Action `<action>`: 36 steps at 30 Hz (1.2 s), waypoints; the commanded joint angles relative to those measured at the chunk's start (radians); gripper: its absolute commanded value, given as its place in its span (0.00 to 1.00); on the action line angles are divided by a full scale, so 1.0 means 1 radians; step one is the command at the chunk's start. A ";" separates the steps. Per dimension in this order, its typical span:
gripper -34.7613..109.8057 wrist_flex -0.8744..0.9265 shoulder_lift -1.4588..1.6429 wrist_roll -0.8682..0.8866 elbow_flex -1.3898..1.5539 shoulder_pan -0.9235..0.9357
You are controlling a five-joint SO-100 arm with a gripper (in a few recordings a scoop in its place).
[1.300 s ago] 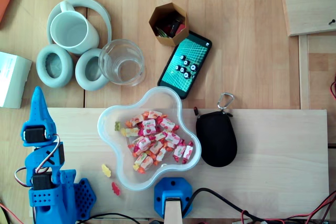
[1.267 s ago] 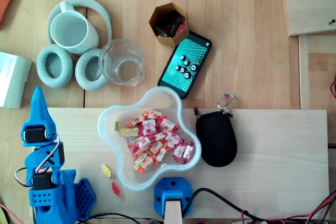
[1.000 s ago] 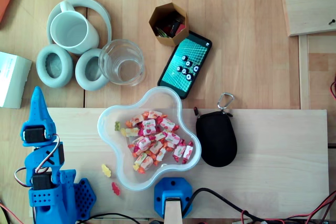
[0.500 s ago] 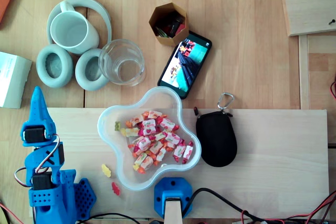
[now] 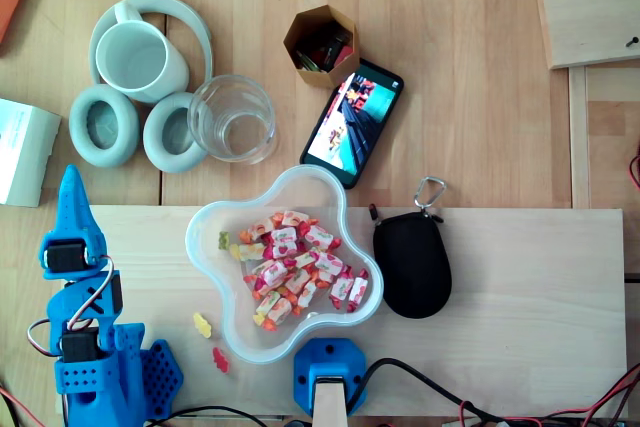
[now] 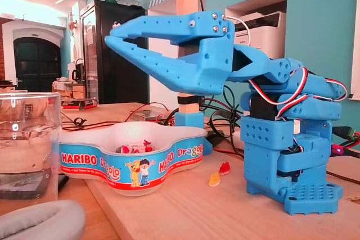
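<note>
My blue arm is folded low at the left of the overhead view. Its gripper points toward the far edge of the board; in the fixed view the gripper hangs in the air with its tips together and nothing between them. Beside it, to the right in the overhead view, a clear flower-shaped bowl holds several wrapped candies; the bowl reads HARIBO on its wall. A yellow gummy and a red gummy lie on the board between bowl and arm.
Beyond the gripper tip lie pale headphones, a mug and an empty glass. A white box sits at the left edge. A phone, a hexagonal cup and a black pouch lie to the right. A blue-footed wooden post stands near the bowl.
The picture on the phone's screen has changed from a green grid to a colourful scene. The arm, the bowl and the other things have not moved.
</note>
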 commanded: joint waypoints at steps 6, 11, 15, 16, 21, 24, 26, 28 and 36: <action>0.22 -0.028 0.049 0.017 0.035 -0.002; 0.22 -0.032 0.051 0.017 0.034 -0.002; 0.22 -0.043 0.051 0.034 -0.020 -0.002; 0.22 -0.043 0.048 0.034 -0.057 0.000; 0.22 0.020 0.006 0.035 -0.285 0.015; 0.23 0.161 -0.048 0.057 -0.414 0.083; 0.23 0.265 -0.089 0.124 -0.505 0.146; 0.23 0.370 -0.143 0.227 -0.584 0.222; 0.23 0.899 -0.222 0.712 -0.686 0.543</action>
